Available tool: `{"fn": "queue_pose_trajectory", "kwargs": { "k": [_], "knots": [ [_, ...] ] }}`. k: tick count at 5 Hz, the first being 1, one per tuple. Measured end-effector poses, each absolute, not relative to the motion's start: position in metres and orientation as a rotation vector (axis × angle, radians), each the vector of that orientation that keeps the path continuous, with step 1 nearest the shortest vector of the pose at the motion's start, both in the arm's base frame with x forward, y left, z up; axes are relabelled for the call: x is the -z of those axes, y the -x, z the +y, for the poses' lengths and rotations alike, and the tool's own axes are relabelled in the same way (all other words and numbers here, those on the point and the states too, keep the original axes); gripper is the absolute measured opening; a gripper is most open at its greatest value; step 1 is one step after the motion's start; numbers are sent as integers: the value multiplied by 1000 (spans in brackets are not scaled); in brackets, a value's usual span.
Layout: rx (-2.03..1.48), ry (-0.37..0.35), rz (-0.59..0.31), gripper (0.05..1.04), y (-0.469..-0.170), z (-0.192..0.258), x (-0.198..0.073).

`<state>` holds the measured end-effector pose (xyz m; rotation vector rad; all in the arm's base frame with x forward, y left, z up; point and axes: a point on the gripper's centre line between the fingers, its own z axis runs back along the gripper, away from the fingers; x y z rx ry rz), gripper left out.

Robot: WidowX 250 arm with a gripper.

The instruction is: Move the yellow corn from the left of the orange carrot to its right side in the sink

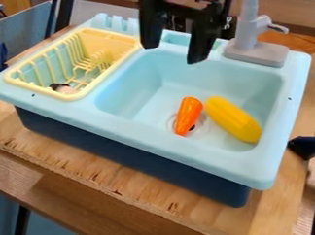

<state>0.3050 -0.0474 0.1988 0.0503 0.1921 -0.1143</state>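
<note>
Gripper (173, 54), black and two-fingered: hung over the back part of a light-blue plastic sink (150, 133), fingers (201, 42) spread apart and released. Orange, tapered, carrot-shaped toy (188, 113): lay on the basin floor beside the drain (192, 128), narrow end toward the front. Plump, elongated yellow toy (233, 119): lay just right of it, slanting toward the front right. Yellow plastic dish rack (36, 87): sat left of the basin, with a small dark-and-pale object (63, 88) inside. Grey faucet (248, 34): stood upright behind the basin. Wooden surface (91, 170): bore the sink.
</note>
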Motion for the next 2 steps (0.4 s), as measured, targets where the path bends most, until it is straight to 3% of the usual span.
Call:
{"fn": "queue_pose_trajectory", "kwargs": {
  "k": [2],
  "knots": [
    [111,-50,192,999,-305,-47,-199]
  ]
}}
